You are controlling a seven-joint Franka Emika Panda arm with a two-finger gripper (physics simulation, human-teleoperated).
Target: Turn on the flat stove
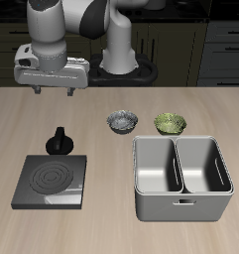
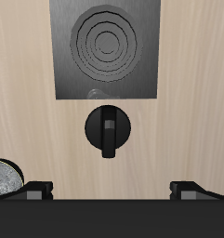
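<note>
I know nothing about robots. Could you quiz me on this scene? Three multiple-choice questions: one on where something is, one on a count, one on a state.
1. Where does the black knob sit?
A) just behind the flat stove, on the robot's side
B) in front of the stove
C) on the burner rings

2. How many small bowls stand on the table?
A) one
B) two
C) four

3. How are the jaws?
A) shut on the knob
B) holding a bowl
C) open and empty, up in the air

Answers:
1 A, the knob lies past the stove's back edge.
2 B, there is a grey bowl and a green bowl.
3 C, the fingertips show apart in the wrist view, with nothing between them.
</note>
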